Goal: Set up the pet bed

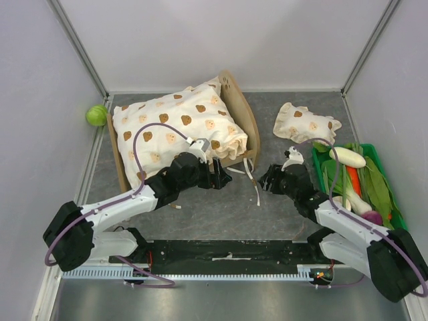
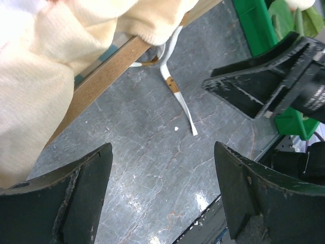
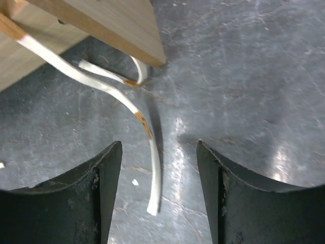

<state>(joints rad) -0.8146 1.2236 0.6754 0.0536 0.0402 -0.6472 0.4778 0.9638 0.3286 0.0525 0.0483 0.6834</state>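
**Both grippers open by the bed's near corner**

The left gripper (image 2: 161, 195) has its fingers (image 2: 76, 198) spread wide, with only bare table (image 2: 152, 152) showing in the gap. It hangs well above the table, just off the near right corner of the pet bed (image 1: 235, 100).

The right gripper (image 3: 159, 188) is spread as well. The loose end of a white strap (image 3: 152, 173) lies flat on the table between its two fingers. Neither finger seems to touch it, though the wrist view is too close to be sure. The strap runs back to the wooden corner of the bed, and a shorter strap curls right beside that corner.

From above, the two grippers face each other, near but apart, with the straps on the table between them.

The pet bed sits left of centre, toward the back of the table, its rounded headboard on the right side. A cream cushion (image 1: 177, 127) with brown bear faces is piled on it. The cushion covers almost the whole base and bulges over the near rail.

A small frilled pillow (image 1: 305, 122) in the same print lies on the table to the right of the bed, apart from it and behind the right gripper. A green crate (image 1: 318, 164) of vegetables stands at the right edge. A green ball (image 1: 97, 115) rests in the back left corner, just beside the bed.
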